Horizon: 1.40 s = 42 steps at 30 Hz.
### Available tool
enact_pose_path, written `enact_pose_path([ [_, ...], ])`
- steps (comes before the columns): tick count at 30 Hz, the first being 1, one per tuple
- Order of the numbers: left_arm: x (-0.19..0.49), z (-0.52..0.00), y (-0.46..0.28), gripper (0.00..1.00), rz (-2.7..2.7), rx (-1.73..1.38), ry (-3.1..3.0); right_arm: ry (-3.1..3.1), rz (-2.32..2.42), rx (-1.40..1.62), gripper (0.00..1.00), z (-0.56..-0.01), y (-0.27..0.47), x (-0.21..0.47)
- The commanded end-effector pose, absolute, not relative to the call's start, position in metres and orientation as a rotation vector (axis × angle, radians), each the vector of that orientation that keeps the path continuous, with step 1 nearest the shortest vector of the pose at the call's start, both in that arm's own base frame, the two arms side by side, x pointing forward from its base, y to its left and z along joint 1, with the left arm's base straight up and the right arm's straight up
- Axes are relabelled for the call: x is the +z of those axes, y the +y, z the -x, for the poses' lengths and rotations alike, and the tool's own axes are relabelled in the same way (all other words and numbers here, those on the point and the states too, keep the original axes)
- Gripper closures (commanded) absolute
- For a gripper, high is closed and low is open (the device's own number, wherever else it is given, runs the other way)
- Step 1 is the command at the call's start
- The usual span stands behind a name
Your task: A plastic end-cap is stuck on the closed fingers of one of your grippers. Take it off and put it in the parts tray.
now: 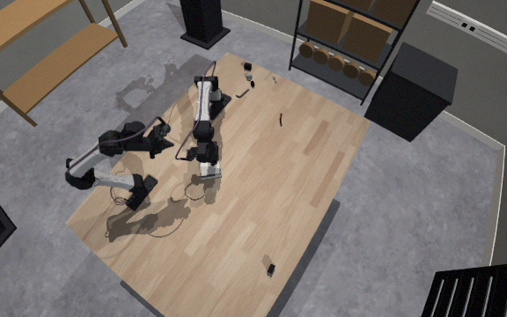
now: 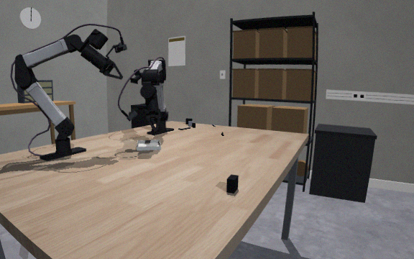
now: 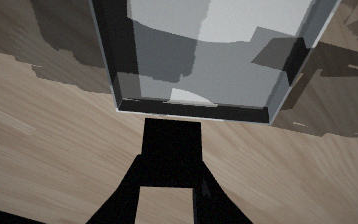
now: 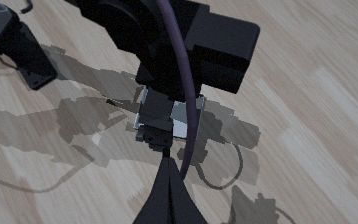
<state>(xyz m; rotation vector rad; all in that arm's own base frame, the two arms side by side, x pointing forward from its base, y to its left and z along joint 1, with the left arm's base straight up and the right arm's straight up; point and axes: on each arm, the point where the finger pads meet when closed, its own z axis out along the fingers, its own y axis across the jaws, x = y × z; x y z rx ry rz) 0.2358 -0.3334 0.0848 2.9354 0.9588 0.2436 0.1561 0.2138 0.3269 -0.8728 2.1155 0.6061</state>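
The parts tray [image 1: 210, 169] [image 2: 149, 145] [image 3: 230, 20] [image 4: 180, 129] is a shallow pale box on the table under the left arm; no cap shows on its visible floor. My left gripper [image 3: 168, 162] is shut on the black square end-cap [image 3: 172, 147]. In the left wrist view the cap appears just outside the tray's near rim; its exact height cannot be told. My right gripper [image 1: 172, 144] [image 2: 121, 77] [image 4: 167, 163] is shut, with bare pointed fingertips, raised high to the side of the tray.
The left arm's wrist and cable stand between the right gripper's camera and the tray. A small black block [image 1: 271, 270] [image 2: 232, 184] stands far off near the table edge. Several small items, including a black block [image 1: 247, 66] and a bent key [image 1: 242, 93], lie beyond the left arm's base.
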Motion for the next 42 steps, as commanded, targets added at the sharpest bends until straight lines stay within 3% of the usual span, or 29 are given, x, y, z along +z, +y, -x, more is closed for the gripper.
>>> enact_pose_path([
  [1,0.077,-0.228,-0.33,0.72,-3.03,0.548,0.954,2.092,0.873,0.602,1.0,-0.155,0.212,0.337],
  [8,0.067,-0.206,-0.342,0.72,-3.095,0.702,0.838,2.092,0.873,0.603,1.0,-0.155,0.212,0.337],
  [40,0.028,-0.204,-0.344,0.72,-3.099,0.679,0.819,2.106,0.875,0.593,1.0,-0.156,0.211,0.331],
  [42,0.043,-0.201,-0.347,0.49,-3.07,0.675,0.822,2.106,0.875,0.593,1.0,-0.156,0.211,0.331],
])
